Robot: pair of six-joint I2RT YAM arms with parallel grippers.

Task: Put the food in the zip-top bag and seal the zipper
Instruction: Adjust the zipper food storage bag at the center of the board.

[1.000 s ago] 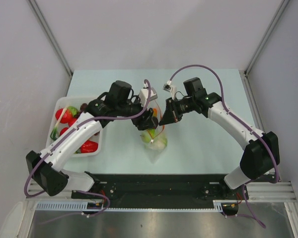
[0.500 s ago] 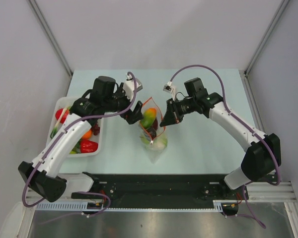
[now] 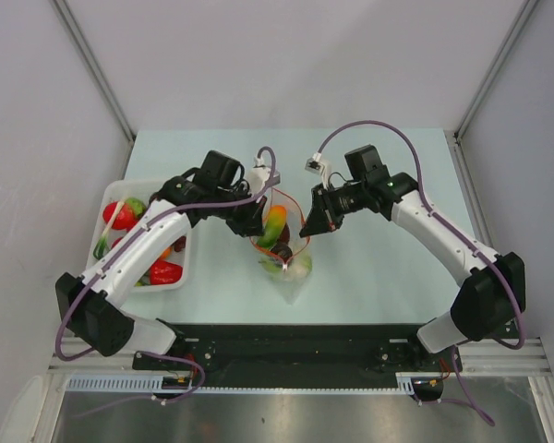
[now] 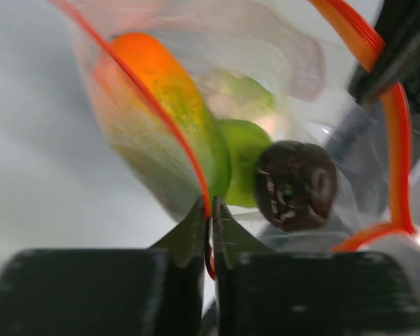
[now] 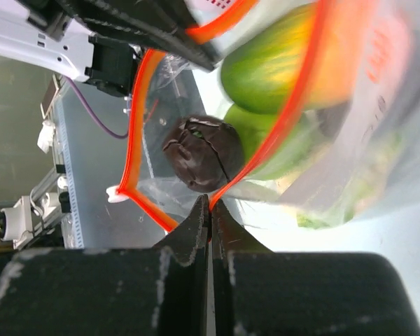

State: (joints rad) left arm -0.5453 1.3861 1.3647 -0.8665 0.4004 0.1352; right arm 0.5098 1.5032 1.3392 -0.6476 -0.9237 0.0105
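Observation:
The zip-top bag (image 3: 292, 269) stands in the middle of the table with its mouth held wide. Inside lie an orange-green piece (image 3: 275, 224), a green apple (image 4: 243, 162), a dark round piece and a whitish lump (image 3: 300, 266). My left gripper (image 3: 256, 228) is shut on the zipper (image 4: 399, 140) at the mouth's left side, as the left wrist view shows at the left gripper (image 4: 211, 210). My right gripper (image 3: 306, 228) is shut on the zipper (image 5: 136, 105) at the right side, with the strip pinched at the right gripper (image 5: 210, 204).
A white tray (image 3: 111, 197) stands at the left of the table and holds more food, among it red pieces (image 3: 164, 272) and a green one. The left arm reaches over the tray's far right corner. Black rails run along the near edge.
My left gripper drew back open from above the bag toward the left, then came back to the bag's left mouth edge and shut on the zipper. The right gripper has kept its hold.

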